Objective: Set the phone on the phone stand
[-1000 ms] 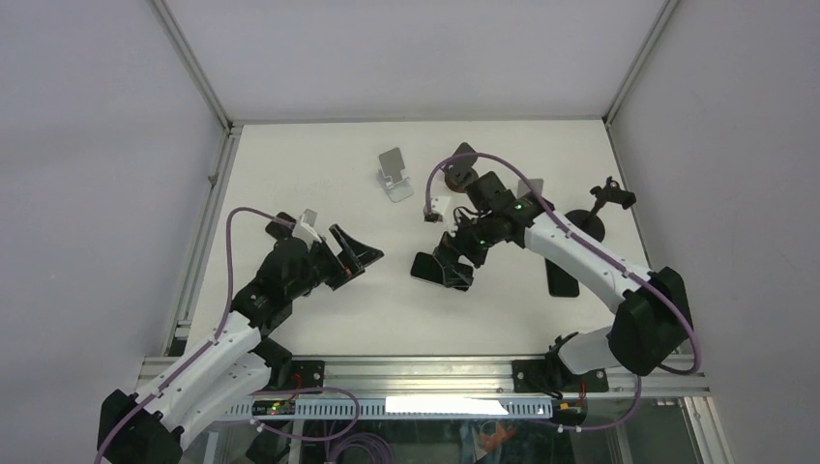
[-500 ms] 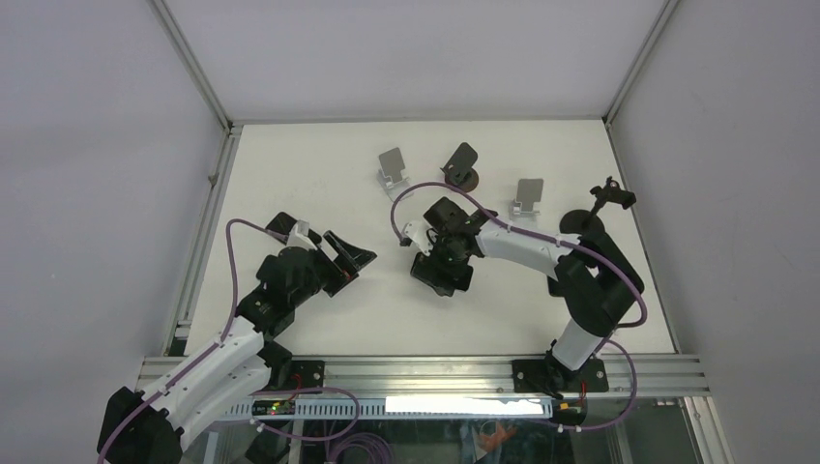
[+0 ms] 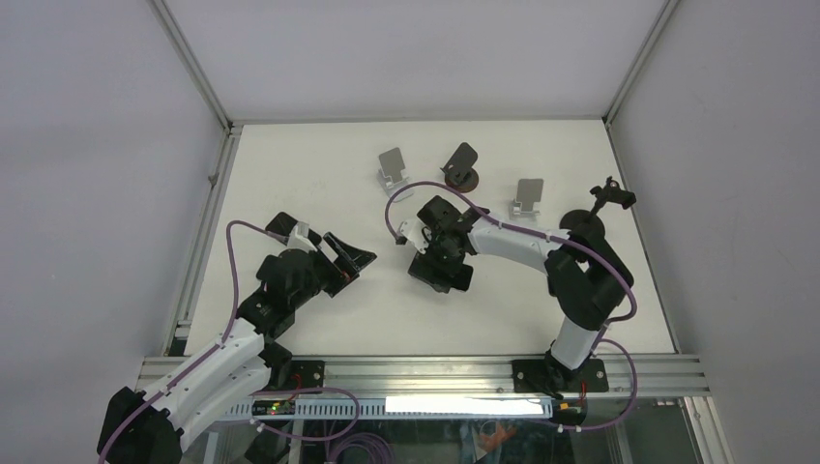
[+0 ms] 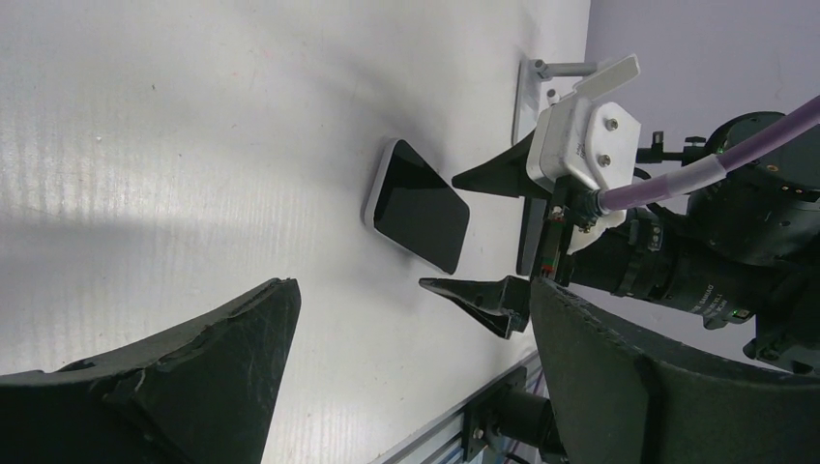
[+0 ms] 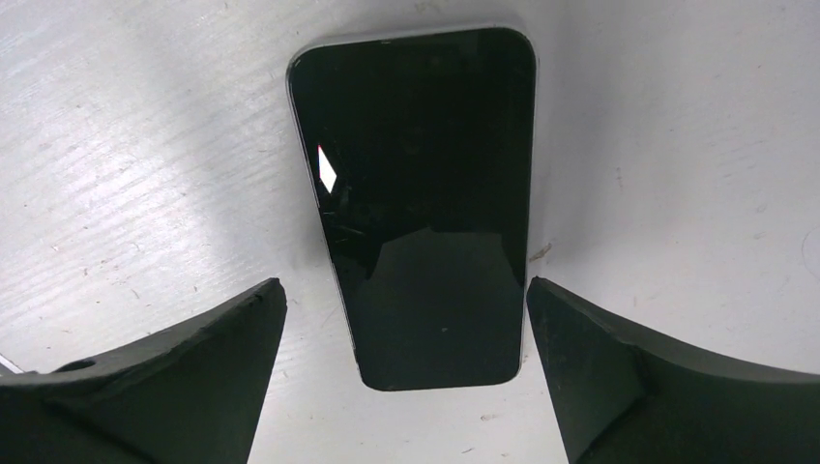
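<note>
The phone (image 5: 425, 203), black with a pale rim, lies flat on the white table (image 3: 319, 184), screen up. It also shows in the top view (image 3: 462, 280) and the left wrist view (image 4: 416, 205). My right gripper (image 5: 404, 290) is open low over it, one finger on each side of its near end, not touching it; in the top view the right gripper (image 3: 437, 263) covers most of the phone. My left gripper (image 3: 327, 240) is open and empty to the phone's left, and in the left wrist view (image 4: 414, 295) it faces the phone. A silver phone stand (image 3: 392, 169) stands behind.
More stands sit along the back: a black one on a round base (image 3: 462, 166), another silver one (image 3: 527, 193) and a black clamp-type holder (image 3: 600, 208) at the right. A metal frame rail (image 3: 425, 370) runs along the near edge.
My right arm has brought its open gripper down over the phone. My left gripper has shifted slightly and stays open.
</note>
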